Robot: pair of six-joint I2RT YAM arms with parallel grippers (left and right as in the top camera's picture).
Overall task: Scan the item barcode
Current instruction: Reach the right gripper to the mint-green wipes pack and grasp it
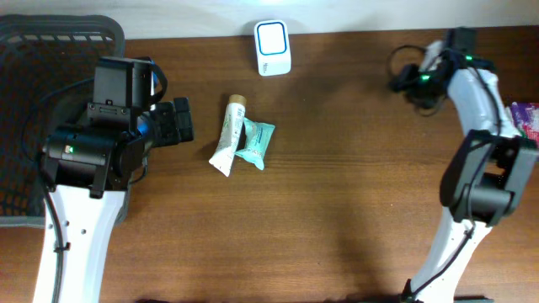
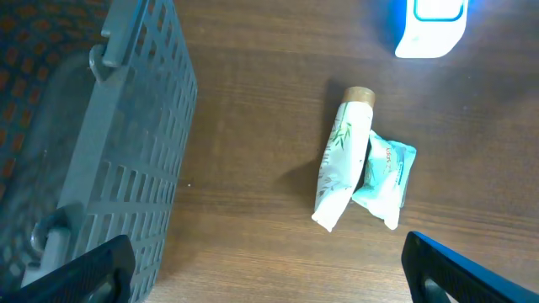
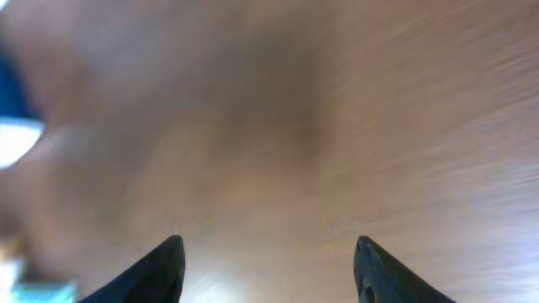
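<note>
Two items lie together at the table's middle: a white tube (image 1: 227, 135) (image 2: 341, 164) with a tan cap, and a teal packet (image 1: 255, 143) (image 2: 386, 172) leaning against its right side. No barcode shows on either. A white scanner (image 1: 273, 47) (image 2: 429, 25) with a blue-lit face stands at the back. My left gripper (image 1: 180, 123) (image 2: 269, 273) is open and empty, a short way left of the tube. My right gripper (image 1: 402, 81) (image 3: 268, 265) hangs open over bare wood at the back right, far from both items; its view is blurred.
A dark grey slatted basket (image 1: 34, 50) (image 2: 109, 151) fills the left side of the table under my left arm. A purple package (image 1: 527, 118) lies at the right edge. The brown wooden table (image 1: 354, 185) stretches between the items and the right arm.
</note>
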